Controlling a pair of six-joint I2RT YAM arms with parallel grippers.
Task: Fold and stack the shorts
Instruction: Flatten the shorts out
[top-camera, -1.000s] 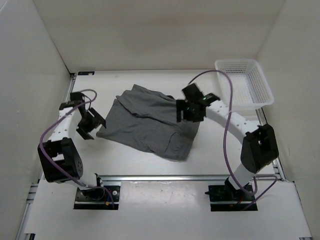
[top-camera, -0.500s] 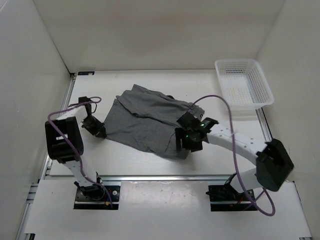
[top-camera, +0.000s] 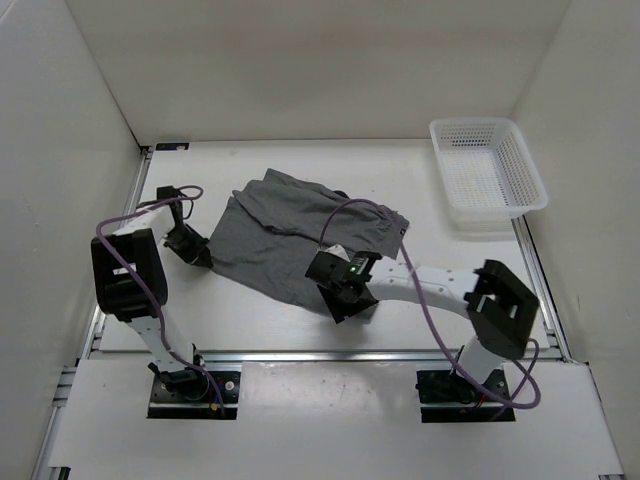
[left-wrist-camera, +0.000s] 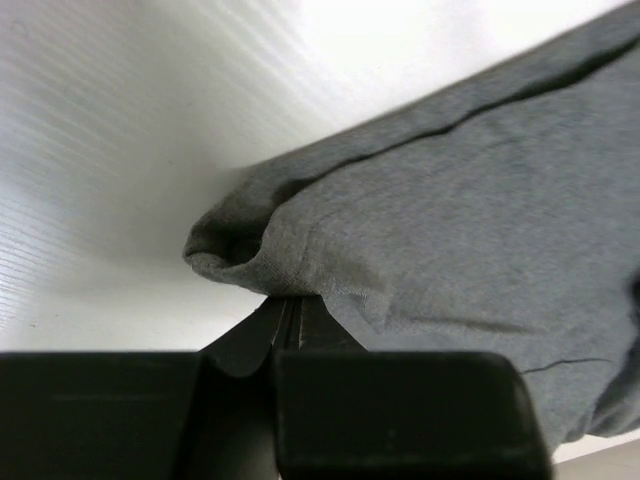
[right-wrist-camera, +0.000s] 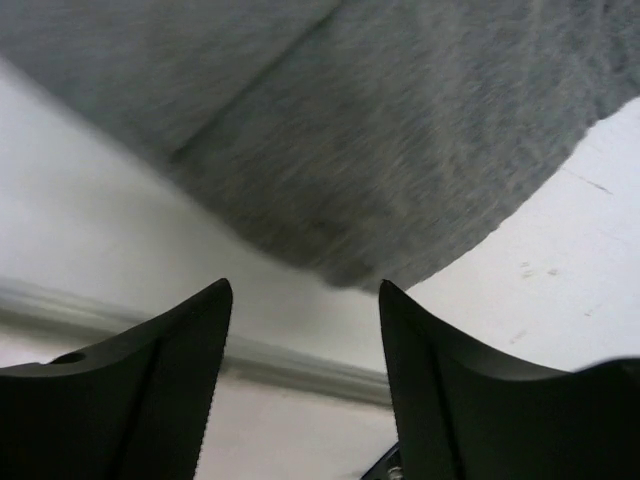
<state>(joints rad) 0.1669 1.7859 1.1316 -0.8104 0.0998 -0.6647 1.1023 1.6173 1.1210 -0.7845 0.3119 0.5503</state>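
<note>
The shorts (top-camera: 285, 235) lie rumpled and partly spread on the counter (top-camera: 450, 250), left of its middle. A fold ridge runs across them, and a darker strip shows at their far right end. In the left wrist view the shorts (left-wrist-camera: 460, 220) fill the right side, and one corner is bunched into a small roll resting on the white surface.

The left gripper (top-camera: 201, 257) sits low at the left corner of the cloth. Its jaws are pressed together on the hem of that bunched corner, as the left wrist camera shows at the left gripper (left-wrist-camera: 288, 318).

The right gripper (top-camera: 342, 295) is at the near edge of the fabric, near the middle of the counter. From the right wrist camera, the right gripper (right-wrist-camera: 303, 290) has its jaws spread with nothing between them. The shorts (right-wrist-camera: 350, 130) lie just beyond the tips, blurred. I cannot tell whether the tips touch the cloth.

A purple cable (top-camera: 365, 205) loops over the right part of the fabric. A white basket (top-camera: 478, 123) stands at the far right corner of the counter, well apart from the shorts.
</note>
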